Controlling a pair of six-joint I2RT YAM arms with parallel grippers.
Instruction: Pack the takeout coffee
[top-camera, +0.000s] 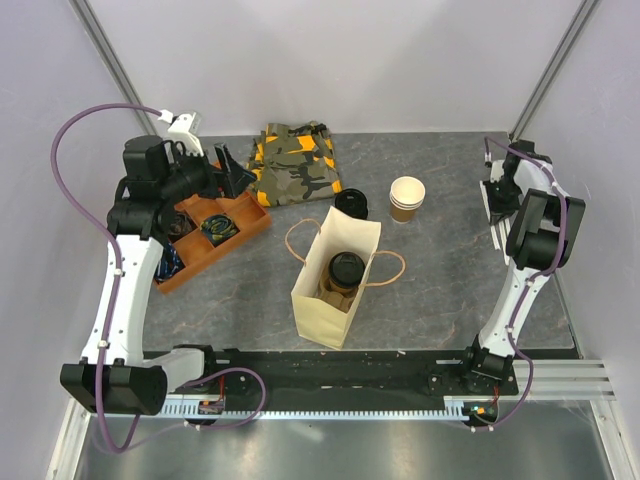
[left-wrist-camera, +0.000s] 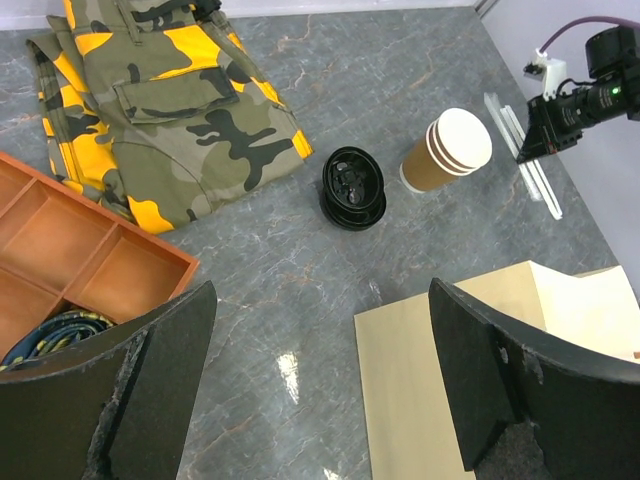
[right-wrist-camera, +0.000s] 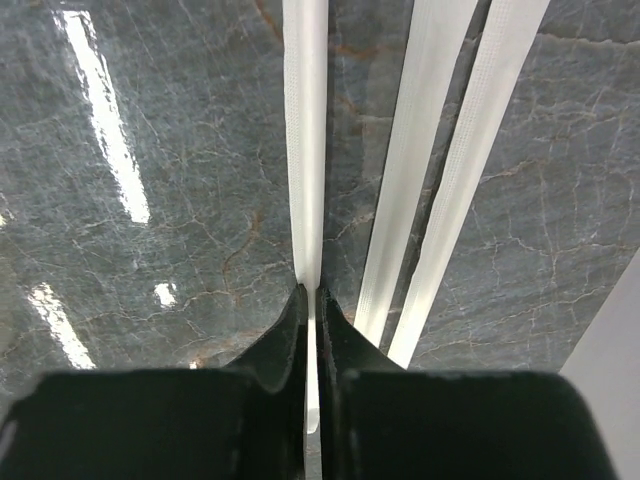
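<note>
Coffee (top-camera: 345, 272) stands lid-up inside the open bag (top-camera: 325, 310). The bag is near your left hand (left-wrist-camera: 320, 385), on its right-finger side, and well apart from your right hand (right-wrist-camera: 311, 300). Your left hand is spread wide and holds nothing. Your right hand is pinched nearly closed on a white strip (right-wrist-camera: 305, 150), the leftmost of three lying on the desk (right-wrist-camera: 150, 200).
</note>
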